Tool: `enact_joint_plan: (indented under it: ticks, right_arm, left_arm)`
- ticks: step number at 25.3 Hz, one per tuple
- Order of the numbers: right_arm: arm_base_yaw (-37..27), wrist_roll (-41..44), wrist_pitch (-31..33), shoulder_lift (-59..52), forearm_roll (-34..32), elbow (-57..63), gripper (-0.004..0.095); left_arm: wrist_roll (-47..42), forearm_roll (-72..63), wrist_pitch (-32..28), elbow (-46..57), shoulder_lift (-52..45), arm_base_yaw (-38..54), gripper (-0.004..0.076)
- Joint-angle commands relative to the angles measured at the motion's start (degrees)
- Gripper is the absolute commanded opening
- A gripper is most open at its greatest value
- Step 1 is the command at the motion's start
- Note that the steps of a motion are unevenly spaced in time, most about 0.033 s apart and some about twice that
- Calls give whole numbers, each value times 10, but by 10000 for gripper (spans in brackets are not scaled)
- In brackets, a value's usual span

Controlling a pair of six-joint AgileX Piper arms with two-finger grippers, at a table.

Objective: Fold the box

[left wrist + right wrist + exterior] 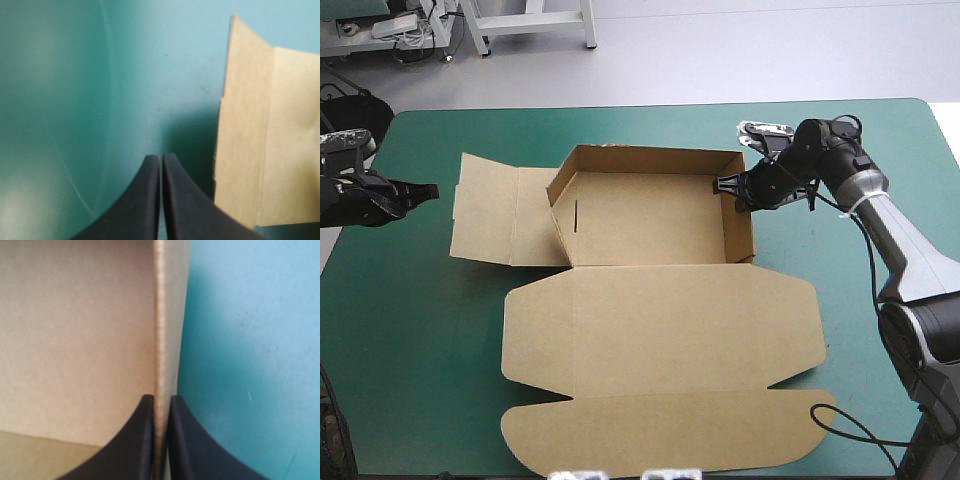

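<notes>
At the near edge of the bench, the box begins with its tuck flap and wide lid, both flat on the teal-green cover. Behind them, at mid-bench, the tray is half made. The right wall and far wall stand up. The left side panel lies spread toward the bench's left edge, and a short flap leans at an angle at the tray's left end.

The right jaws pinch the top of the right wall near its far end, one side inside the tray and the other outside. In the right wrist view the wall's rim runs straight ahead between them. The left jaws are pressed together on nothing, over bare cover just beside the outer edge of the spread left side panel.

The board looks light and stiff across each panel, likely to hinge only along its creases. Its face seems smooth, so a shallow pinch could slip and a hard one may dent the rim. The left side panel is probably best taken at the middle of its outer edge, away from the crease, and that edge is raised off the cover, so one jaw could slide under it
</notes>
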Motion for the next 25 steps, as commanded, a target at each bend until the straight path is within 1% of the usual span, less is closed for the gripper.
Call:
enact_joint_plan:
  ticks: [1,2,3,4,5,7,8,10,14,16,18,21,23,25]
  right_arm:
    - [18,-25,-39,-9,-7,-3,67]
    - [24,-39,-58,-9,-7,-3,103]
    - [33,-39,-78,-9,-18,-3,207]
    - [36,-39,-82,-9,-28,-6,306]
    - [36,-39,-80,-9,-33,-8,374]
    - [36,-39,-71,-9,-35,-22,466]
    - [35,-39,-67,-9,-35,-32,484]
    - [35,-39,-51,-11,-44,-62,487]
    - [35,-47,8,-21,-118,-181,487]
    - [35,-63,23,-24,-140,-226,486]
    - [35,-48,28,-27,-143,-264,486]
    - [35,-31,68,-27,-143,-310,487]
    - [35,-32,118,-26,-143,-321,487]
    - [35,-34,121,-27,-138,-307,487]
  left_arm:
    - [8,-35,-18,-16,-13,0,4]
    - [9,-35,-18,-16,-11,0,4]
    - [9,-35,-15,-16,-8,0,4]
    - [9,-35,-11,-16,-4,0,4]
    - [9,-35,-9,-16,-2,0,4]
    - [18,-37,-3,-16,3,0,4]
    - [17,-35,-3,-16,4,0,4]
    - [17,-35,-2,-16,8,0,4]
    - [20,-35,-2,-16,13,0,4]
    - [20,-35,-3,-16,13,0,4]
    - [20,-35,-3,-16,13,0,4]
    - [20,-37,-3,-16,13,0,4]
    - [20,-41,-2,-16,13,0,4]
    - [20,-44,-2,-16,13,0,4]
